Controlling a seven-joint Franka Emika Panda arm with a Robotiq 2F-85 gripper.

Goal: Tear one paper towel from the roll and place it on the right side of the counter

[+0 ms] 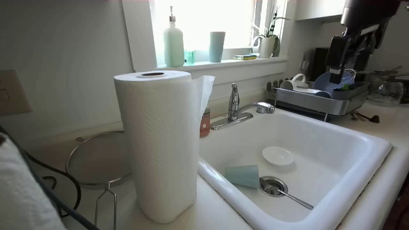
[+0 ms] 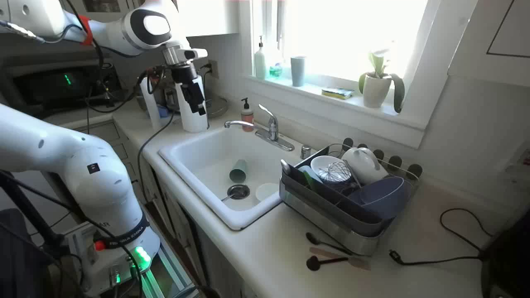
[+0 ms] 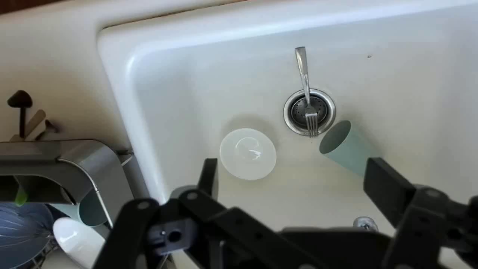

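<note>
The roll (image 1: 159, 143) stands upright on the counter (image 1: 394, 127) beside the sink. The paper towel (image 1: 207, 89) is its loose end sheet, sticking out at the top edge and still joined to the roll. In an exterior view the roll (image 2: 191, 122) is partly hidden behind my gripper (image 2: 201, 109). My gripper also shows in an exterior view (image 1: 345, 68), high at the right and well apart from the roll. In the wrist view my gripper (image 3: 291, 164) is wide open and empty above the sink. The roll is out of the wrist view.
The white sink (image 1: 345, 153) holds a plate (image 1: 277, 156), a cup (image 1: 243, 175) and a fork (image 1: 297, 200). The faucet (image 1: 235, 105) rises behind it. A full dish rack (image 2: 331, 223) and utensils (image 2: 327, 261) are on the counter. A strainer (image 1: 99, 158) stands beside the roll.
</note>
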